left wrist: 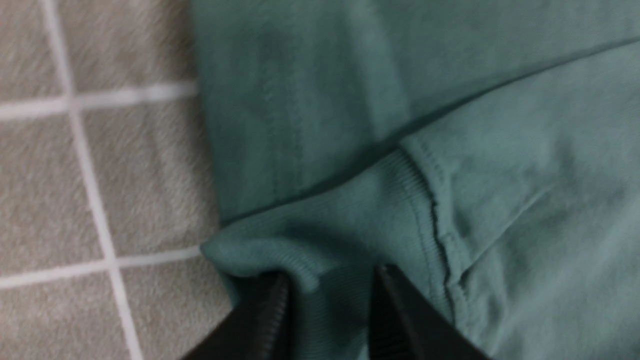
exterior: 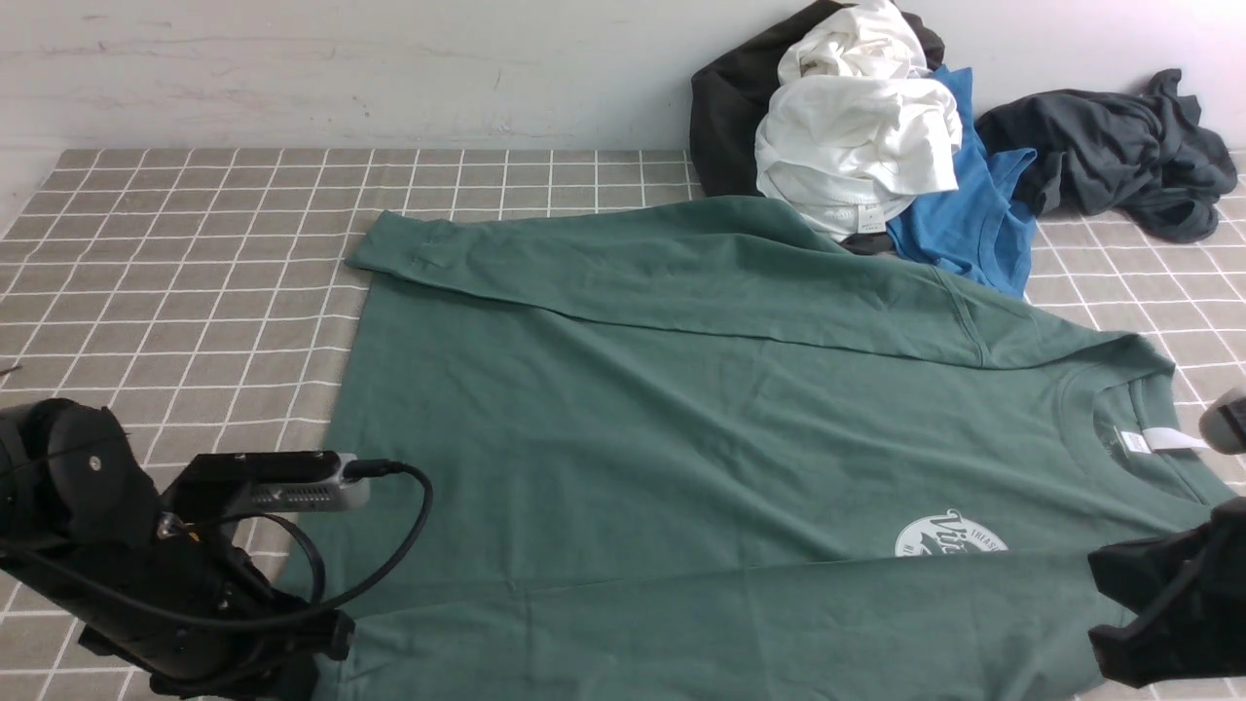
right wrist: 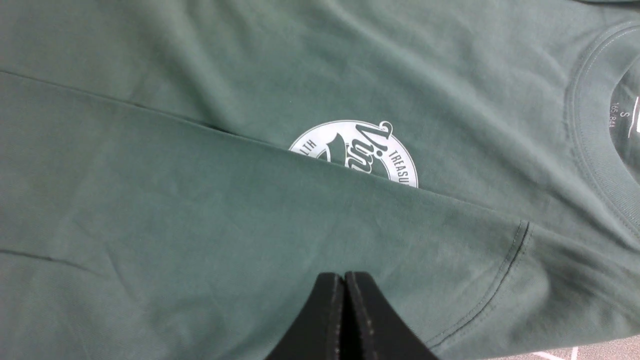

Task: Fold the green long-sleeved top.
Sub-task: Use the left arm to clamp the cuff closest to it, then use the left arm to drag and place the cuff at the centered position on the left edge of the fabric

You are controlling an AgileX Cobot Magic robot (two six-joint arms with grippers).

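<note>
Green long-sleeved top (exterior: 681,409), flat on checked cloth (exterior: 195,243), sleeves laid inward for folding; left gripper (left wrist: 332,280) straddles cuff (left wrist: 360,210), grip uncertain; right gripper (right wrist: 344,300) closed, empty.

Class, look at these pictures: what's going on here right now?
A two-armed robot is folding the green long-sleeved top, spread flat on the checked cloth with both sleeves laid across its body. The left gripper has its jaws astride the ribbed cuff of the near sleeve; whether they pinch it is unclear. The right gripper is shut, empty, over that sleeve near the shoulder.
</note>
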